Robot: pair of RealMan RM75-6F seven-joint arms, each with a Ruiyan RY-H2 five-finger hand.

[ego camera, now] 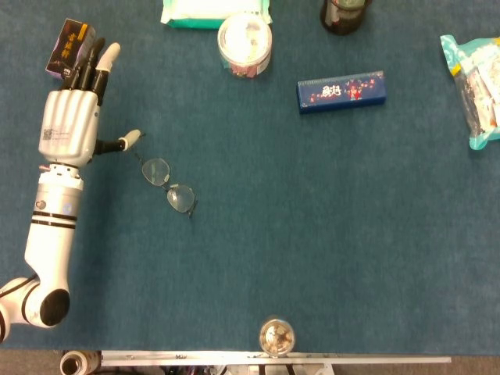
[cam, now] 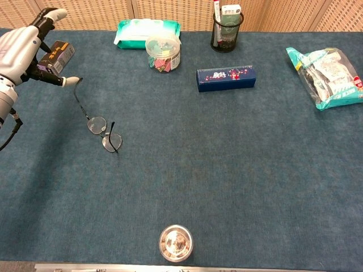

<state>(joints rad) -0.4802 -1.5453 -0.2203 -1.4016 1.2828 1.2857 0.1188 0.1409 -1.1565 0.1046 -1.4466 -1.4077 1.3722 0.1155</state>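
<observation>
One hand only in view: left hand (ego camera: 72,125), flat and spread wide over the blue cloth (ego camera: 312,234) at the left edge, holding nothing. Fingers stretched toward the small dark box (ego camera: 70,43) at the far left corner, their tips over or just at its near edge; whether touching, cannot tell. Thumb stuck out sideways toward the glasses (ego camera: 168,184), its tip right at the end of one temple arm, contact not clear. Glasses lying on the cloth just right of the hand, lenses down toward the near side, both temple arms unfolded. Seen also from the chest view, same hand (cam: 21,48) raised a little above the cloth, box (cam: 57,55) just behind the fingers.

Farther back: green wipes pack (ego camera: 215,12), round clear tub (ego camera: 244,44) beside it, dark pen cup (ego camera: 345,14). Long blue carton (ego camera: 341,91) right of middle. Teal snack bag (ego camera: 475,86) at the right edge. Small metal cup (ego camera: 276,337) at the near edge, well apart from everything else.
</observation>
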